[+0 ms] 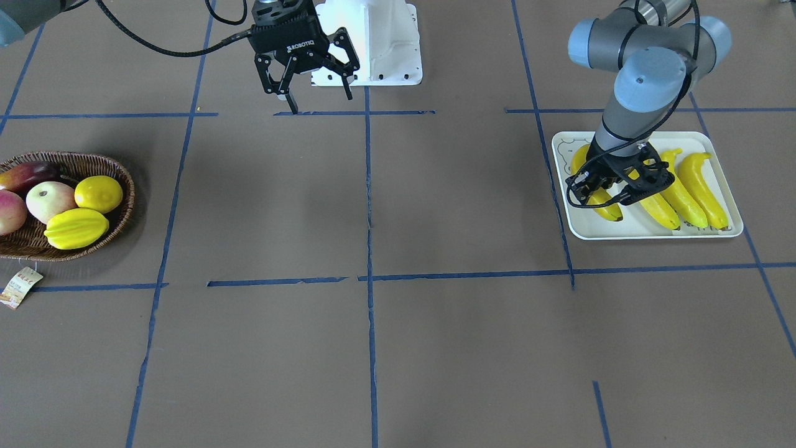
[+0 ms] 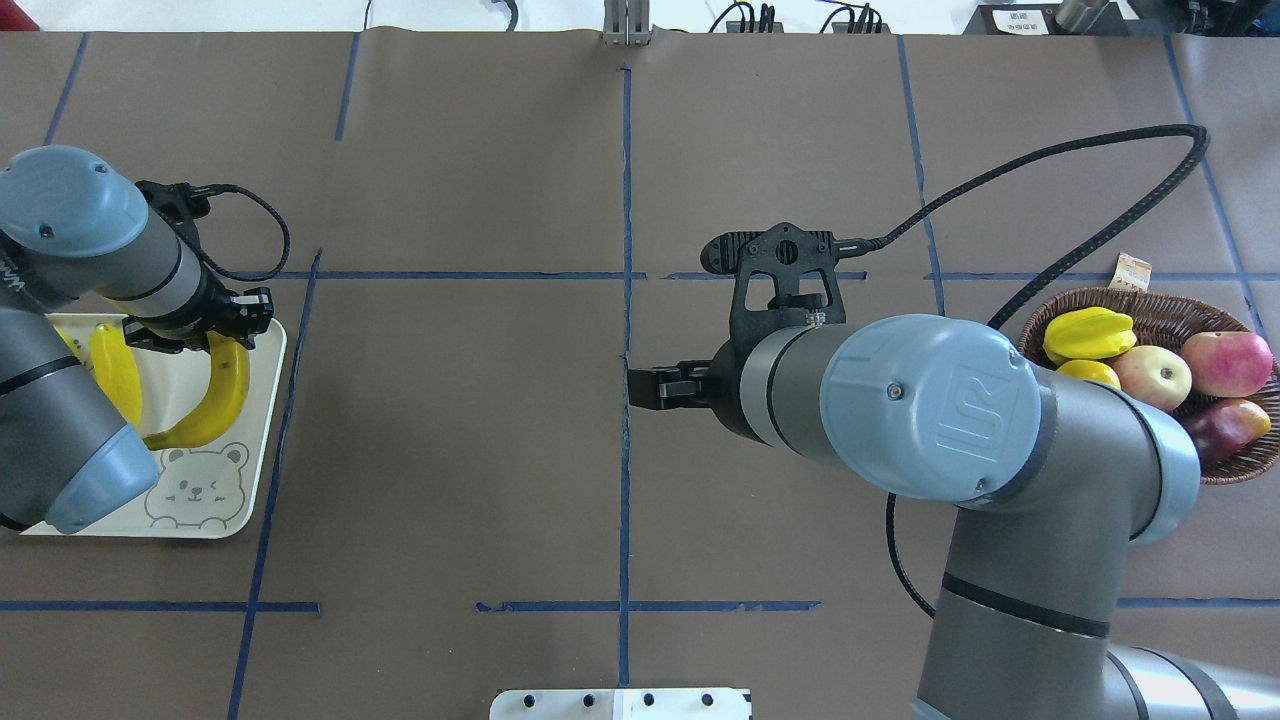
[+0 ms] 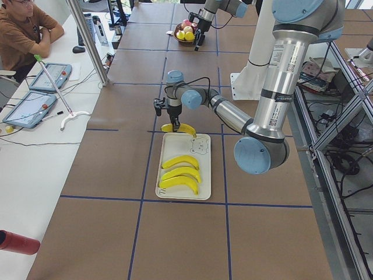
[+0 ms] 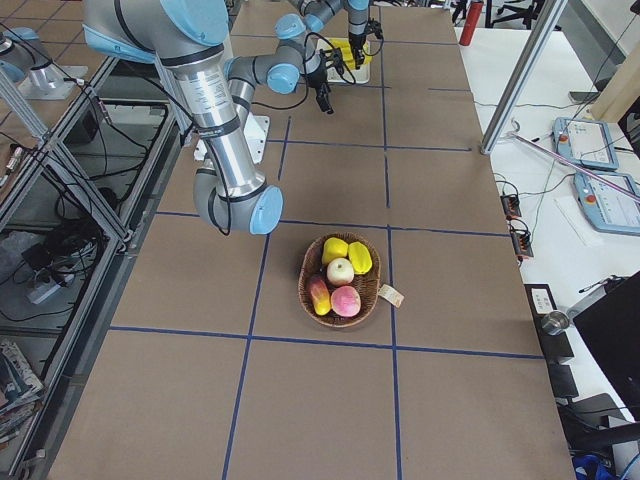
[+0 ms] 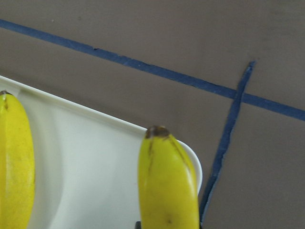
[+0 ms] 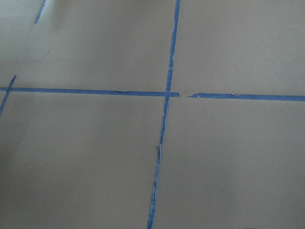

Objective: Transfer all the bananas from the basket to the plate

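Bright-yellow curved banana (image 5: pixel 167 186) shows at bottom centre of L wrist view, gripped by left claw (image 1: pixel 615 186), dark tip over rounded corner of flat off-white rectangular plate (image 1: pixel 587 227) w/ grey bear face. Can't tell if it touches the plate or hangs just above. Three more bananas (image 3: pixel 180 173) lie side by side on plate, just beside it. Right claw (image 1: pixel 320 101) hovers over mid counter (image 1: pixel 435 348) (brown paper, blue tape grid), jaws wide, holding nothing. Oval dark-brown wicker basket (image 1: pixel 121 218) sits well apart at counter's end on robot's R, w/ ridged yellow starfruit (image 1: pixel 76 228), round lemon (image 1: pixel 98 193), apples (image 1: pixel 50 200) inside; paper tag (image 1: pixel 20 287) on string outside.
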You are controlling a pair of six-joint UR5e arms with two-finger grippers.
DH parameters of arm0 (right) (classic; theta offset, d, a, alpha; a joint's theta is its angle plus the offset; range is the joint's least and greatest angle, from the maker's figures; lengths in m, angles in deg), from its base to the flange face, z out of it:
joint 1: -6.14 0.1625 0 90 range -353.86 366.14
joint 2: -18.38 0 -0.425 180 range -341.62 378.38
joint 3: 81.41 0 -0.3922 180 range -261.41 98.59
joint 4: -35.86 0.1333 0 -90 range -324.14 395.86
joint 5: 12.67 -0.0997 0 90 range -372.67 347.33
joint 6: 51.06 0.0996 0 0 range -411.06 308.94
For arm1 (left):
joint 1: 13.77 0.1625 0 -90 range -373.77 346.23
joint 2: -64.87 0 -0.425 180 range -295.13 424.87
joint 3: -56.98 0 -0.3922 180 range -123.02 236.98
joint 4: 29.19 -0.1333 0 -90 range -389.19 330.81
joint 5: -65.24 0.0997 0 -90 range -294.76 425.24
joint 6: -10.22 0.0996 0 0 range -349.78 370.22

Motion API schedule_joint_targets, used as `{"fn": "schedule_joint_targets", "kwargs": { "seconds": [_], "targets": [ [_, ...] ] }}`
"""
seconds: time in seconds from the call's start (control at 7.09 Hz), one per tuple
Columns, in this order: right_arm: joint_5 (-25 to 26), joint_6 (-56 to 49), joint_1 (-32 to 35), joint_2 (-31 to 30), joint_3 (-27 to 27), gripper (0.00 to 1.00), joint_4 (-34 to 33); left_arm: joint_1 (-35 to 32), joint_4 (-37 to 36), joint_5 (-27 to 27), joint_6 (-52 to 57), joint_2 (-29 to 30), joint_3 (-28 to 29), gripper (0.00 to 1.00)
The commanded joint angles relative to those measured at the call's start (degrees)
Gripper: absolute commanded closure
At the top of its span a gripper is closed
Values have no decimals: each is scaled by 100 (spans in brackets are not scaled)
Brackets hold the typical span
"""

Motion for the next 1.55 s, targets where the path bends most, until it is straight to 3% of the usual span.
{"fn": "schedule_joint_targets", "kwargs": {
  "seconds": [0.0, 0.14, 0.28, 0.42, 0.56, 0.99, 1.27, 1.41],
  "targets": [
    [1, 0, -2, -6, 3, 0, -9, -5, -1, -1, 18, -135, 116, 100],
    [1, 0, -11, -6, 3, 0, 0, -5, 8, 17, 18, -135, 247, 99],
    [1, 0, -2, -6, 3, 0, 0, -5, 25, 34, 44, -135, 353, 69],
    [1, 0, -11, -23, 3, 0, 0, -5, 34, 43, 62, -162, 372, 14],
    [1, 0, -2, -24, 11, 0, 0, -5, 34, 52, 71, -162, 372, 0],
    [-43, -79, 172, -32, 3, 0, -17, -257, 17, -17, 604, -171, 241, 0],
    [-847, -671, 829, -216, -32, 0, -533, -828, -132, -18, 1665, -171, 64, 0],
    [-930, -1286, 1102, -426, -76, 0, -823, -1205, -420, -18, 2506, -162, 64, 0]
  ]
}}
